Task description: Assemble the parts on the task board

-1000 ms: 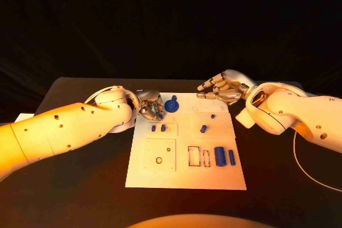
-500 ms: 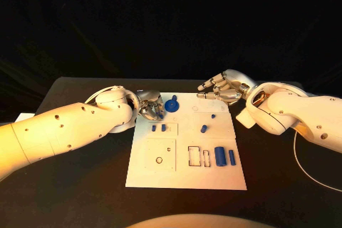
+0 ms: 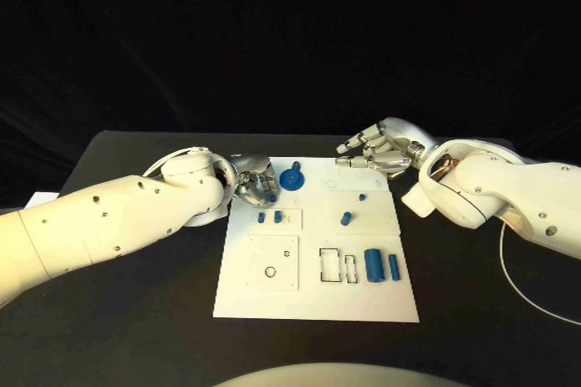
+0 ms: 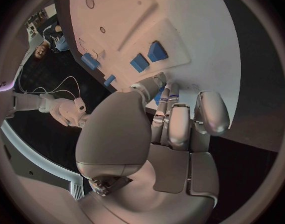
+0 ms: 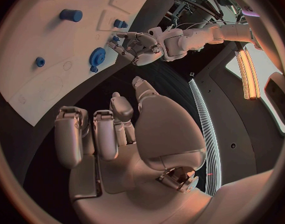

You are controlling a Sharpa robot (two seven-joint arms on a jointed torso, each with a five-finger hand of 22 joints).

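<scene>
Partly hidden behind left robot hand (image 3: 255,186): task board's (image 3: 317,295) far-left corner.

Right hand (image 5: 117,134) hovers empty, fingers curled, off the task board (image 5: 43,64), while the left hand (image 5: 137,46) reaches beside the blue gear (image 5: 97,57).

No brand, label or word can be read on the task board (image 3: 317,299), on the blue parts (image 3: 374,264) or on the table (image 3: 133,337). The board bears only plain outlines, with no lettering or numbers that can be made out. Faint marks at the rim of the left wrist view are too small to read.
</scene>
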